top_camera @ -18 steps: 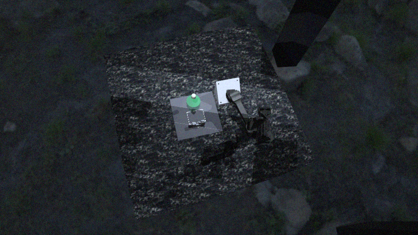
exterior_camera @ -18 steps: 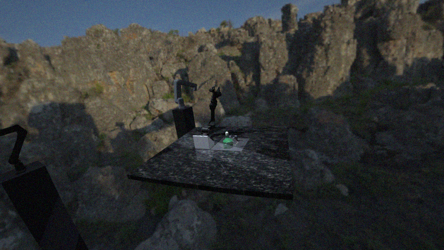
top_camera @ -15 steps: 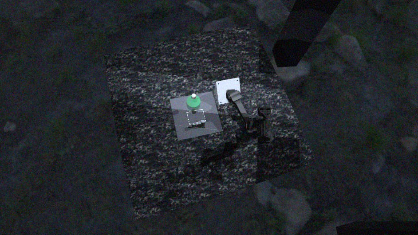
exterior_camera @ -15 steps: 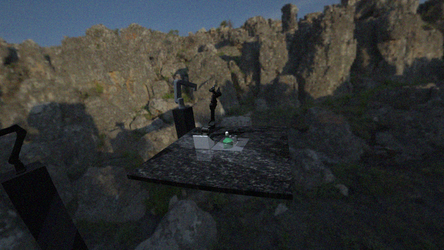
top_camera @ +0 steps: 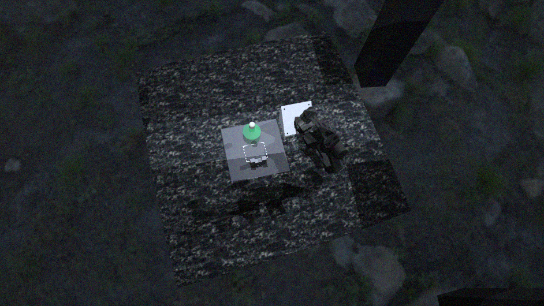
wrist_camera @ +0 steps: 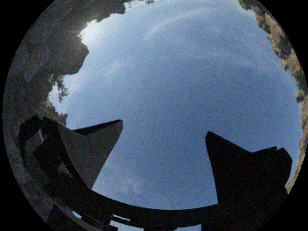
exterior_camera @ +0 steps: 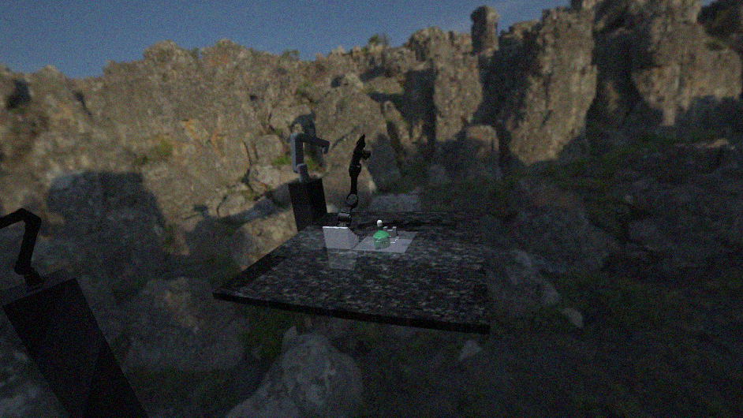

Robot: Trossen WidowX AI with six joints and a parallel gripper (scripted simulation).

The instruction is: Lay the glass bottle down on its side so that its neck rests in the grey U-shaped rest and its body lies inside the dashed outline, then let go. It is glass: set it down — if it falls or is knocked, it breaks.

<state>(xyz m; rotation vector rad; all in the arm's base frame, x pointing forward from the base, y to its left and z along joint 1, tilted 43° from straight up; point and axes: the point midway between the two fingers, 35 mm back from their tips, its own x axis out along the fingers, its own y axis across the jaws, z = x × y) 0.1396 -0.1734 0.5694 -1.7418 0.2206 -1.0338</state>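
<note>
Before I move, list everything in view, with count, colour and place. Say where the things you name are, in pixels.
glass bottle with white top (top_camera: 252,133) (exterior_camera: 381,237): one, green, upright beside the dashed outline
dashed outline (top_camera: 243,152) (exterior_camera: 397,240): one, white, on the mat
U-shaped rest (top_camera: 258,161) (exterior_camera: 393,232): one, grey, at the outline's edge
square mat (top_camera: 272,133) (exterior_camera: 405,247): one, grey, on the table
block (top_camera: 289,114) (exterior_camera: 338,237): one, white, beside the mat
speckled stone table (top_camera: 209,228) (exterior_camera: 364,291): one, dark, centre
pedestals (top_camera: 384,53) (exterior_camera: 307,203): two, black, off the table, each carrying an arm
rocks (top_camera: 380,270) (exterior_camera: 311,379): many, grey-brown, surrounding
sky (exterior_camera: 207,25) (wrist_camera: 166,79): blue, overhead
robot arm (exterior_camera: 354,177): one, black, raised
gripper (wrist_camera: 166,131): one, black, open, empty

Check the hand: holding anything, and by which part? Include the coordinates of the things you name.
Nothing held; the hand (wrist_camera: 166,131) is open on bare sky, and the green bottle (top_camera: 252,133) (exterior_camera: 382,239) stands upright.
</note>
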